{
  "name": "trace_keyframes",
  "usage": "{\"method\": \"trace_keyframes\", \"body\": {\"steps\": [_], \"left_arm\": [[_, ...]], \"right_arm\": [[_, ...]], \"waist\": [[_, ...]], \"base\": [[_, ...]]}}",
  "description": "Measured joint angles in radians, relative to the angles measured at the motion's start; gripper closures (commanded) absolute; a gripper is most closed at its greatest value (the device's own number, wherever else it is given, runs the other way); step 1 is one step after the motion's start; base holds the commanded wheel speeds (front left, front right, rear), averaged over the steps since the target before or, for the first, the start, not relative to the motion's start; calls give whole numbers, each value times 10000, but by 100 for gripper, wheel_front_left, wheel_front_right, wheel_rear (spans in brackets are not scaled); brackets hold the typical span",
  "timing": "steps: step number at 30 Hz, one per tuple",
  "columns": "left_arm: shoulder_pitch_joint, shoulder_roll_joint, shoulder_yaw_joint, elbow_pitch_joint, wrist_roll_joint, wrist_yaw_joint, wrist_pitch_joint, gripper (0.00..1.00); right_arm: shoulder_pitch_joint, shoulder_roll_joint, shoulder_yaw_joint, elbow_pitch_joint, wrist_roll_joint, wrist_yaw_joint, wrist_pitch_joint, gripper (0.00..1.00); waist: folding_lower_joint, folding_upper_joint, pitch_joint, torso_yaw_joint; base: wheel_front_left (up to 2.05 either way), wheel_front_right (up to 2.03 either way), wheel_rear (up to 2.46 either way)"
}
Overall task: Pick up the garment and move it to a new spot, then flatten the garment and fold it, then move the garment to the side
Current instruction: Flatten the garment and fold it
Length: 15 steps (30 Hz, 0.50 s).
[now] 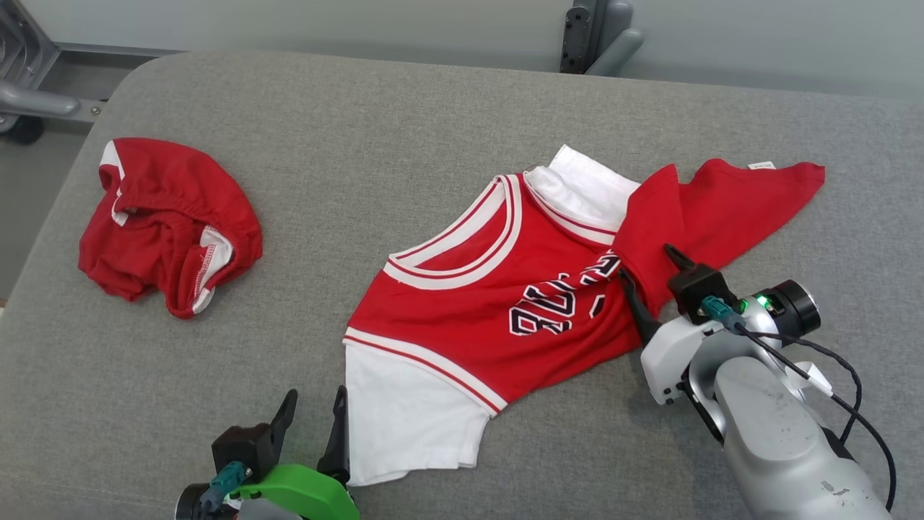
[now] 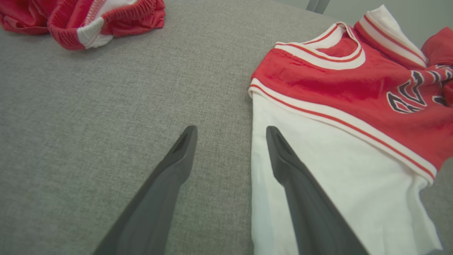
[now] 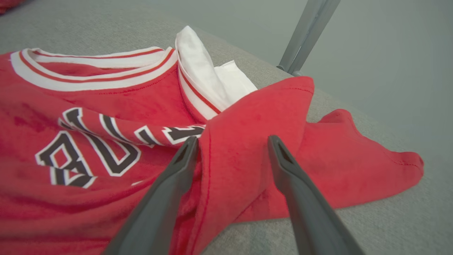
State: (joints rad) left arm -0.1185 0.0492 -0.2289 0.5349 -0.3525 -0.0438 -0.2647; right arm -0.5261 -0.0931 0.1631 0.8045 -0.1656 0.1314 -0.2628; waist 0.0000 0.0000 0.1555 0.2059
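The garment (image 1: 498,289) is a red jersey with white trim, white sleeves and dark lettering, lying crumpled on the grey padded table (image 1: 404,115). Its lower part is folded back over itself toward the right. My right gripper (image 1: 644,260) stands open over that folded red flap (image 3: 244,148), one finger on each side of the fold's edge. My left gripper (image 1: 316,391) is open near the table's front. In the left wrist view, one finger of the left gripper (image 2: 230,129) is above the bare table and the other above the edge of the white sleeve (image 2: 339,170).
Crumpled red shorts (image 1: 170,224) with white trim lie at the table's left; their point in the left wrist view is (image 2: 81,21). A grey metal post (image 1: 595,36) stands behind the far edge. More frame (image 1: 29,79) is past the left corner.
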Motion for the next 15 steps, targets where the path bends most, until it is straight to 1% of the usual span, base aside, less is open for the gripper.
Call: {"method": "trace_keyframes", "body": {"steps": [4, 5, 6, 7, 9, 15], "left_arm": [[-17, 0, -33, 27, -71, 0, 0, 0], [-30, 0, -33, 40, -73, 0, -2, 0], [-51, 0, -27, 50, -75, 0, -2, 0], [-71, 0, -23, 54, -75, 0, -2, 0], [-101, -2, -17, 52, -75, 2, 0, 0], [-118, 0, -12, 77, -69, -4, -2, 0]], "right_arm": [[-172, 107, -291, 295, -420, 0, 0, 0], [-179, 123, -397, 362, -491, 0, 0, 10], [-186, 134, -514, 412, -570, 0, 0, 41], [-198, 146, -644, 456, -625, 0, 0, 64], [-216, 173, -857, 453, -709, 0, 0, 100], [-174, 270, -1344, 265, -744, 2, 0, 100]], "waist": [[0, 0, 88, 61], [0, 0, 104, 68], [0, 0, 120, 69], [0, 0, 132, 65], [0, 0, 146, 41], [0, 0, 136, -102]], "base": [[0, 0, 0], [0, 0, 0], [0, 0, 0], [0, 0, 0], [0, 0, 0], [0, 0, 0]]}}
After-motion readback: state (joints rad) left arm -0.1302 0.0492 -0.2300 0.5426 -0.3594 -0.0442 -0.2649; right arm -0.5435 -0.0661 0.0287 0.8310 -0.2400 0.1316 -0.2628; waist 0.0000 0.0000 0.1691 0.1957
